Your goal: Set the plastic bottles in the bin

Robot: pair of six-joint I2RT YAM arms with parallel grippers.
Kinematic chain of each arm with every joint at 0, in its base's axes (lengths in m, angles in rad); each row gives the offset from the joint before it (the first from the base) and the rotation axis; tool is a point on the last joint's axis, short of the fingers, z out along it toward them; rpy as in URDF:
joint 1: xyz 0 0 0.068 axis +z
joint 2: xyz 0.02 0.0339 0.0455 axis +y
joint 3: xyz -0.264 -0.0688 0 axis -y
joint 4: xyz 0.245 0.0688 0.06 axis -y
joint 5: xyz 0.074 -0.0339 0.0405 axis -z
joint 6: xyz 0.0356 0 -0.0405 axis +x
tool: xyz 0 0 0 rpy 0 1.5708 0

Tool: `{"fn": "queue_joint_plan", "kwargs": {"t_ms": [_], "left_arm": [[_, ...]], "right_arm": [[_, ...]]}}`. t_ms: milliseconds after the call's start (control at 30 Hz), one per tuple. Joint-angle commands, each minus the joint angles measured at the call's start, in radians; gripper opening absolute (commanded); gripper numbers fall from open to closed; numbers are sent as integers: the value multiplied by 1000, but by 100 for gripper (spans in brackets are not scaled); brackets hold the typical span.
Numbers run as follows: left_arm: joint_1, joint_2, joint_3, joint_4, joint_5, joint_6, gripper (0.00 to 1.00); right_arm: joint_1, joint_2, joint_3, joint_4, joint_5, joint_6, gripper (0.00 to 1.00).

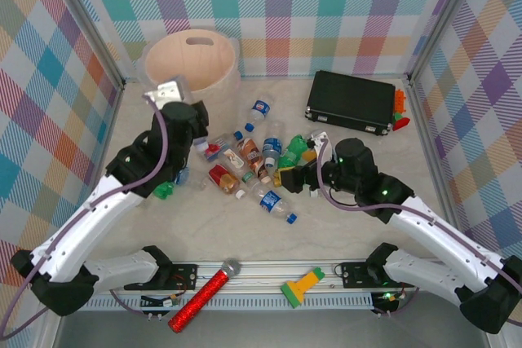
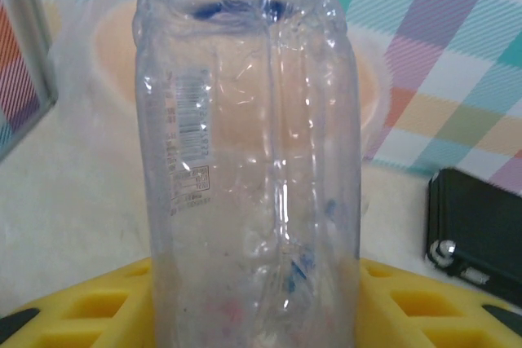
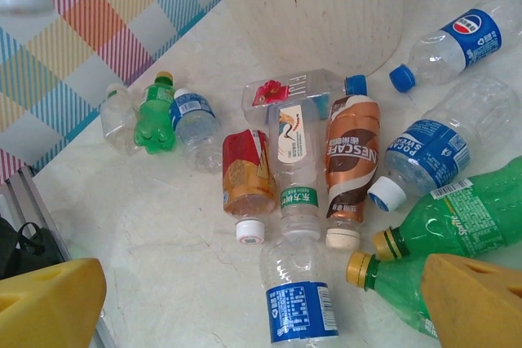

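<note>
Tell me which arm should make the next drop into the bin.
Left. The left fingers grip a clear bottle right beside the bin. The right fingers stand open above the loose bottles, holding nothing, farther from the bin.

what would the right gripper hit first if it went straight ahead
Probably the clear bottle with the blue label, lying right ahead of the open right gripper; the green bottle beside its finger is close too, depth is hard to judge.
</note>
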Motion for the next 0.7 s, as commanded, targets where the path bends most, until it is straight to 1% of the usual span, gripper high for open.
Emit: {"fn": "queue_joint_plan", "kwargs": {"t_ms": [0,133,267,367,400,433,500,600,667], "left_arm": [[30,76,111,119,-19,215,50],[94,180,246,179,19,276,49],[145,277,346,274,39,346,50],[199,358,430,281,56,359,50],[219,382,445,281,63,361,50],[237,397,449,328,79,364,50],[277,426,447,363,120,367,51],[330,468,453,370,121,338,51],[360,494,463,352,148,321,51]], "right_arm": [[9,-40,49,-45,14,7,99],[8,-68,53,-60,14,10,99],[8,-80,53,-67,15,18,99],[8,-87,56,-66,12,19,99],[8,-89,56,-66,14,18,99],[8,-89,59,-68,15,19,99],[8,-92,60,-70,23,14,99],[8,-96,68,-77,26,10,99],[8,-101,69,-82,29,2,99]]}}
